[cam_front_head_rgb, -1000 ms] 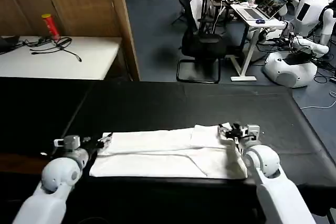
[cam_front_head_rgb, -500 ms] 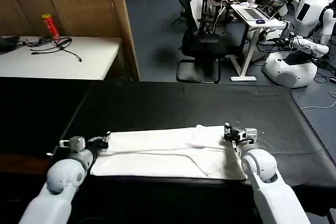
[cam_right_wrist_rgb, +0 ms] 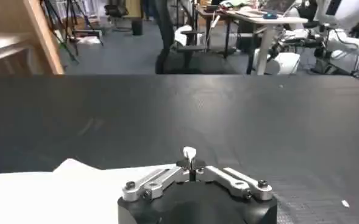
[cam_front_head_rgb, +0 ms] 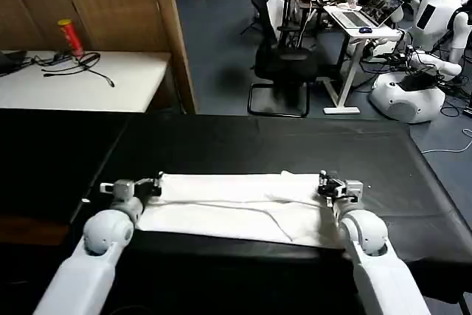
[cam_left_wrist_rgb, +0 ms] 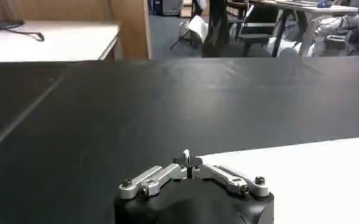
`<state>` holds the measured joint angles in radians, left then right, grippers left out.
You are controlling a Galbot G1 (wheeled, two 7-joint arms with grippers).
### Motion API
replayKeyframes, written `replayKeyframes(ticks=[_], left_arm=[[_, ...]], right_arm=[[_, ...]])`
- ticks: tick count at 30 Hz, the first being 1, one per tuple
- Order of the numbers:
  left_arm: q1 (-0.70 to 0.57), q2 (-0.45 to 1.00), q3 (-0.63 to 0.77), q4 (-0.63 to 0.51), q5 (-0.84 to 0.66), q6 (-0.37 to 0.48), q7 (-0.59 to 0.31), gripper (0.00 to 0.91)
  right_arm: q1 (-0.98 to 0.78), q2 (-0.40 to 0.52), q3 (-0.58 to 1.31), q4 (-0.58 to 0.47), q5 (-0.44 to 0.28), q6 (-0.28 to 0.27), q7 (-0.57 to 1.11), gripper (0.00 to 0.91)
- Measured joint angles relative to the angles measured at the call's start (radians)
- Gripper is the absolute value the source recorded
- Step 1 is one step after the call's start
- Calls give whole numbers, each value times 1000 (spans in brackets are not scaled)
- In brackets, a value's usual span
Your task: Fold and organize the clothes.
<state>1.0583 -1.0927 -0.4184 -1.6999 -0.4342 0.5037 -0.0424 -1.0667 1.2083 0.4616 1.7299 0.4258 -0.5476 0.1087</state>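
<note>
Surface (cam_front_head_rgb: 258,145): black, carries the shirt (cam_front_head_rgb: 236,208) along its near edge, in front of the robot.

Shirt: white, folded into a long band; since a second ago its far edge has been drawn farther up the surface and pulled straighter, so the fold looks to be being dragged flat.

Left tool (cam_front_head_rgb: 157,184): at the shirt's left end, pinching its far corner.

Right tool (cam_front_head_rgb: 324,183): at the shirt's right end, likewise pinching cloth.
</note>
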Motion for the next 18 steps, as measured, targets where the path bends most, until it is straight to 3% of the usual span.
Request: replayKeyframes(ticks=[10,18], left_arm=[[47,54,-53,-57,-39,-18,-6,878],[175,17,-112,-154,-17,-36,-10,878]], right_arm=[[-84,-48,60,159,56,-10,0,878],[-144,-50,66,258,57,-26,-2,878]])
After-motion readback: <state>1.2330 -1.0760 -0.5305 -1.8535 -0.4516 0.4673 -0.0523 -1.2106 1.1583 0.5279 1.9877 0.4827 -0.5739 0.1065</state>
